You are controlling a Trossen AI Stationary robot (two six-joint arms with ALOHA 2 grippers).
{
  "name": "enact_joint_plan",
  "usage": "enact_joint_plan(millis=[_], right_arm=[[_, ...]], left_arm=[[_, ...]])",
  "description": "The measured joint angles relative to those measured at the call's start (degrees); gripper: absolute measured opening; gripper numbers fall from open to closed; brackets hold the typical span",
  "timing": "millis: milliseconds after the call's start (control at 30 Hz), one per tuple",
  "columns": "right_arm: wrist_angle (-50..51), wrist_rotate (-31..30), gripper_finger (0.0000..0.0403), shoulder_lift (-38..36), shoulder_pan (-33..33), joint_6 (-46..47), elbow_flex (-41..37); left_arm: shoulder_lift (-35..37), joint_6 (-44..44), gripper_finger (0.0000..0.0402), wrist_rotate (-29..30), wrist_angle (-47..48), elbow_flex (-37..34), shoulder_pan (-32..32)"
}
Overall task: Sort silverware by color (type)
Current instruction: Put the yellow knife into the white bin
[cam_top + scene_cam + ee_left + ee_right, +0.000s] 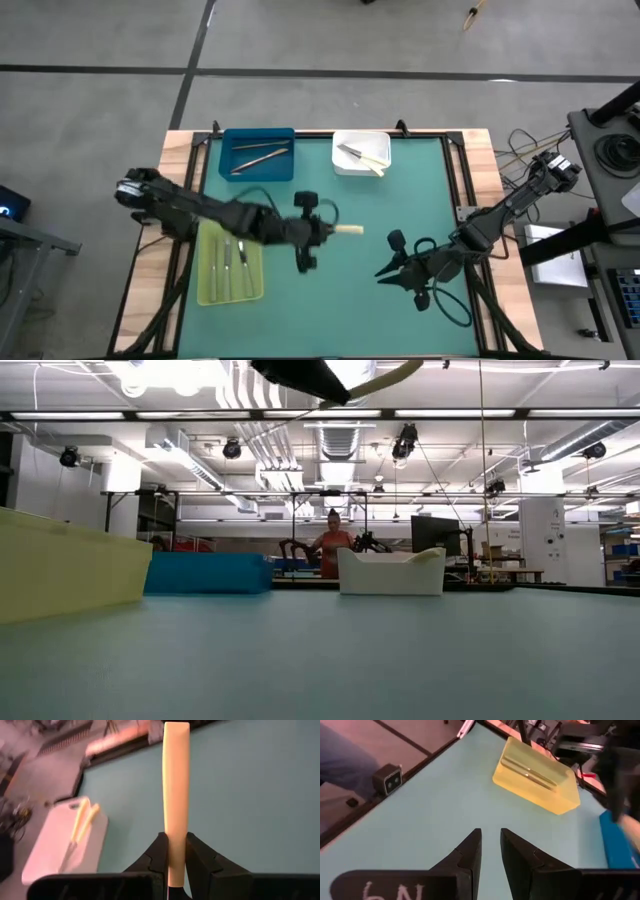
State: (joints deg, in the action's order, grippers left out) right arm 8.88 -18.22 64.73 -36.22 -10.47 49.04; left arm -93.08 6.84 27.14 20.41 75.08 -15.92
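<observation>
the sorting looked close to finished. the left hand (pixel 170 857) hung over the middle of the green desk (pixel 400 220), pinching a slim knife with a pale yellow handle (pixel 348 230) that pointed toward the right side. the rectangular blue plastic tray (pixel 257 153) at the far edge held grey metal pieces (pixel 258 157), the small white tray (pixel 362 152) beside it held yellow-handled knives (pixel 365 157), and the yellow-green tray (pixel 229 262) near the left edge held more grey utensils (pixel 233 258). no loose silverware showed on the desk, so this knife was probably the last, due for the white tray. the right hand (pixel 490 851) waited high over the desk's right part, its fingers slightly parted and empty.
</observation>
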Motion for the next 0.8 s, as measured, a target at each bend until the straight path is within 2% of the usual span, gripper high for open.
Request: enact_joint_plan(millis=[200,400,600,800], right_arm=[[1.9,0.2,0.0063,-3.7,0.0,-0.6,-1.5],[1.5,0.1,0.0063,-10.0,0.1,-0.7,-4.8],[0.9,0.1,0.0063,-14.7,0.1,-3.2,-6.8],[0.6,0.1,0.0063,-17.8,0.5,-7.0,-7.7]], left_arm=[[3.5,7.6,0.0023,-11.5,-14.3,-6.6,9.7],[2.8,12.8,0.0023,-23.2,-23.5,-8.0,18.5],[0.2,16.9,0.0023,-32.8,-26.3,-6.7,25.2],[-5.1,20.0,0.0023,-39.0,-27.8,-2.1,30.0]])
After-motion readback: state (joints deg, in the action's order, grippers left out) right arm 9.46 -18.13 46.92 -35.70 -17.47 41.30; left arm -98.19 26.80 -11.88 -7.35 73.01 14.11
